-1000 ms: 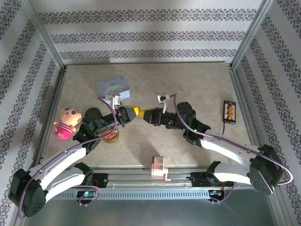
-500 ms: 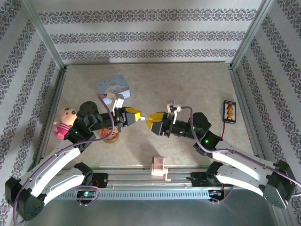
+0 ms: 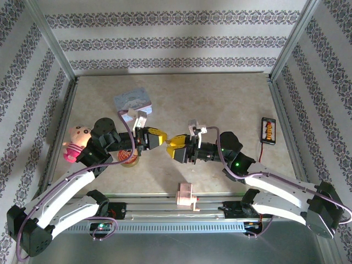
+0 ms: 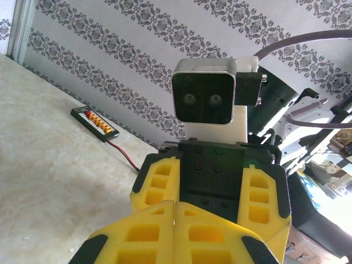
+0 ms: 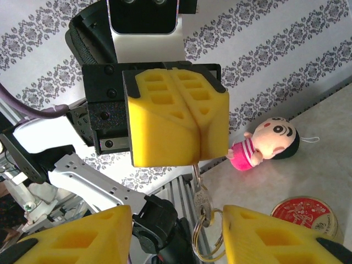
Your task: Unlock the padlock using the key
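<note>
The key point(image 5: 198, 184) was a thin metal sliver hanging from the left claw point(image 5: 190, 137). Its upper end was pinched in the seam of the two yellow pads point(image 5: 159, 121), which were pressed flat together on it. In the right wrist view the key's long axis ran up and down, and its free lower end carried a ring point(image 5: 205, 237). That end and the ring sat in the gap of the right claw point(image 5: 177, 220), closer to the finger point(image 5: 275, 236) on the right of that view. Whether the ring touched that finger could not be told.

The right claw stood part-way open, its fingers apart and clamped on nothing. From above, the two claws met nearly tip to tip over the table point(image 3: 220, 99), left claw on the left, with the key too small to make out between them.

The left claw had the key. The right claw was nearer its free end, facing it head-on, so the coming move likely turned on that end lying inside the right claw's gap.

Where the padlock was could not be told. Further out, a doll point(image 5: 264, 140) and a round red-lidded tin point(image 5: 302, 212) lay on the table beyond the key.
</note>
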Action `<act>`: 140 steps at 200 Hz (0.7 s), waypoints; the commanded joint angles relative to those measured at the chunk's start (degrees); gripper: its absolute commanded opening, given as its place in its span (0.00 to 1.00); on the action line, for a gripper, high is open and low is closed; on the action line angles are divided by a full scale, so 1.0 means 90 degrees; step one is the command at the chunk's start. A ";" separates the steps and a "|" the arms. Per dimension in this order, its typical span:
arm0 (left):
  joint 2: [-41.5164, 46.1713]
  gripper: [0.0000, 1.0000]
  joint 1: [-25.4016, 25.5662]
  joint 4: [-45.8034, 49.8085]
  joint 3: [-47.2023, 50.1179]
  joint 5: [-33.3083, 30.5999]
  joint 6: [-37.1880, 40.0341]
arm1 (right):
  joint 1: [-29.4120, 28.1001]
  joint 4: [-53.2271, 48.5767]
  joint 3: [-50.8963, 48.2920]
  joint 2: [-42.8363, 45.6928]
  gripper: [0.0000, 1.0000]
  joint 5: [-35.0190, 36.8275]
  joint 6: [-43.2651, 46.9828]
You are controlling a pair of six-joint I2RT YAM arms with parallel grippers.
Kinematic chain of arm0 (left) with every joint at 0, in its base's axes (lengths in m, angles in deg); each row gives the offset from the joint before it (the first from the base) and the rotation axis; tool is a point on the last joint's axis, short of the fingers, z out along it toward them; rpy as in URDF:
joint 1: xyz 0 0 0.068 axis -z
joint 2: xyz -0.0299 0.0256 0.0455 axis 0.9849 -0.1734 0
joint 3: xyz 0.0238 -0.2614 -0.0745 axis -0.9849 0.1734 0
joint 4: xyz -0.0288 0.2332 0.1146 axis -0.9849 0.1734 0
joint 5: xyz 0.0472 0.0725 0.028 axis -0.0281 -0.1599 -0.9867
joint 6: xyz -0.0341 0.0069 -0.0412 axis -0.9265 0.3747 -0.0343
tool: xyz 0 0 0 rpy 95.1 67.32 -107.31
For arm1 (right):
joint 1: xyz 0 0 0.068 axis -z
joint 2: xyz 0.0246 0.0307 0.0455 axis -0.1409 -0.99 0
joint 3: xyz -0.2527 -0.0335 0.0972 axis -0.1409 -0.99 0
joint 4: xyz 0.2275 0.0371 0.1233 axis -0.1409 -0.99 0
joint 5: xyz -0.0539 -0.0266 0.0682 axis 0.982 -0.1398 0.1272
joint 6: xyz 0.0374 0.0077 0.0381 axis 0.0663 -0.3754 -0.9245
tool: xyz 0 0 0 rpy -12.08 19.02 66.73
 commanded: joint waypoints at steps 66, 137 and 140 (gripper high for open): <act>0.0052 0.00 0.0038 -0.0479 -0.0104 0.0263 -0.0159 | -0.0111 0.0403 0.0340 -0.0197 0.36 -0.0275 0.0164; 0.0119 0.00 0.0040 -0.0525 -0.0095 0.0242 -0.0204 | -0.0111 0.0336 0.0199 -0.0004 0.31 -0.0090 0.0200; 0.0116 0.00 0.0039 -0.0527 -0.0099 0.0248 -0.0204 | -0.0106 0.0335 0.0194 -0.0005 0.31 -0.0089 0.0202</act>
